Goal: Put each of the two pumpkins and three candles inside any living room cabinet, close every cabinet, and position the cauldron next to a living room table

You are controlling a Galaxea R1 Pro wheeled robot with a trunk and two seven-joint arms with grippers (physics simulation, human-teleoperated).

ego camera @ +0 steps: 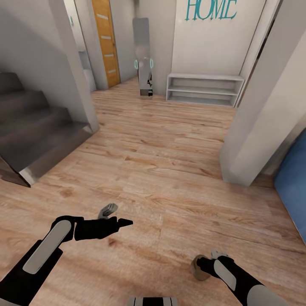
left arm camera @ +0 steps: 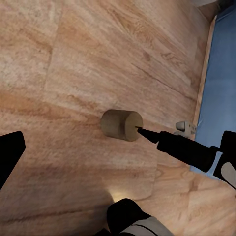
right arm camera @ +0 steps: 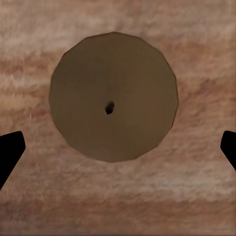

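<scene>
From the head camera, the robot looks down at a wooden floor (ego camera: 161,170). Grey stairs (ego camera: 34,127) are on the left, and a white shelf (ego camera: 204,89) stands by the far wall under the word HOME (ego camera: 211,9). An orange door (ego camera: 106,40) is far back. The left gripper (ego camera: 117,214) hangs over the floor, with one finger (ego camera: 108,209) held apart from the other, so it is spread. The right gripper (ego camera: 208,261) is low, and a brown candle (ego camera: 199,268) sits at its tip, close to the floor.

From the left wrist camera, the candle (left arm camera: 122,125) is seen from the side, with a black finger (left arm camera: 169,142) of the right gripper in front of its end. A blue thing (left arm camera: 221,88) lies at the floor's edge.

From the right wrist camera, the round candle (right arm camera: 113,97) top with its small dark wick hole is right in the middle. The two black fingertips (right arm camera: 9,152) are wide apart on each side and do not touch it.
</scene>
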